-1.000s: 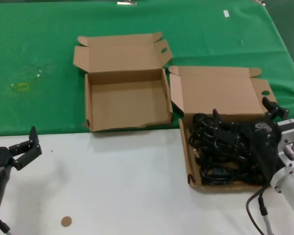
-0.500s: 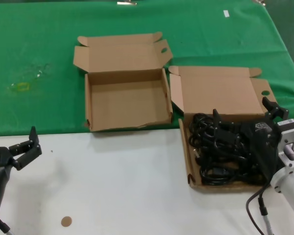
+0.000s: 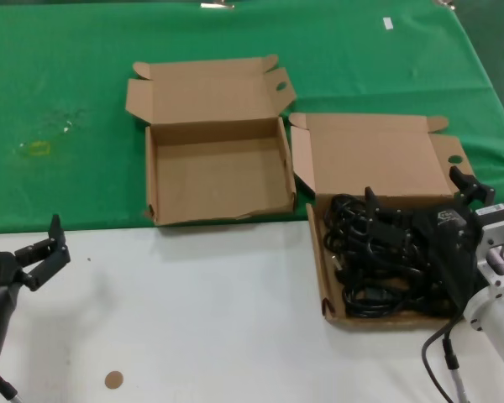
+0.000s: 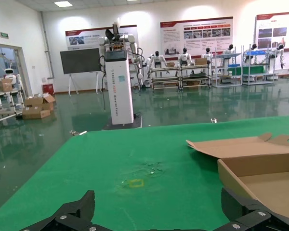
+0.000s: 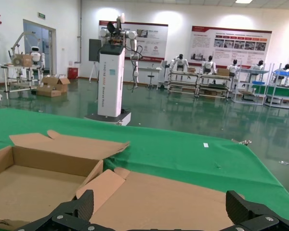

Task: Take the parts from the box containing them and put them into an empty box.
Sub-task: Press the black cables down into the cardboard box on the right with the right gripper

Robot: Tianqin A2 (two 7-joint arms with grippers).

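Note:
Several black power cords point(image 3: 378, 260) lie tangled in the right cardboard box point(image 3: 378, 155), whose lid stands open behind them. My right gripper point(image 3: 416, 189) hovers open just above the cords, its fingers point(image 3: 370, 200) spread wide; the right wrist view shows that gripper point(image 5: 161, 207) facing this box's lid point(image 5: 173, 202). The empty box point(image 3: 218, 176) with the ragged front wall sits to the left on the green cloth, and shows in the right wrist view point(image 5: 33, 178) and the left wrist view point(image 4: 265, 168). My left gripper point(image 3: 46, 248) is open and empty at the near left, also seen in its own wrist view point(image 4: 158, 207).
Green cloth point(image 3: 67, 75) covers the far half of the table; the near half is white point(image 3: 193, 319). A small brown disc point(image 3: 112, 379) lies near the front. A yellowish mark point(image 3: 38, 149) is on the cloth at the left.

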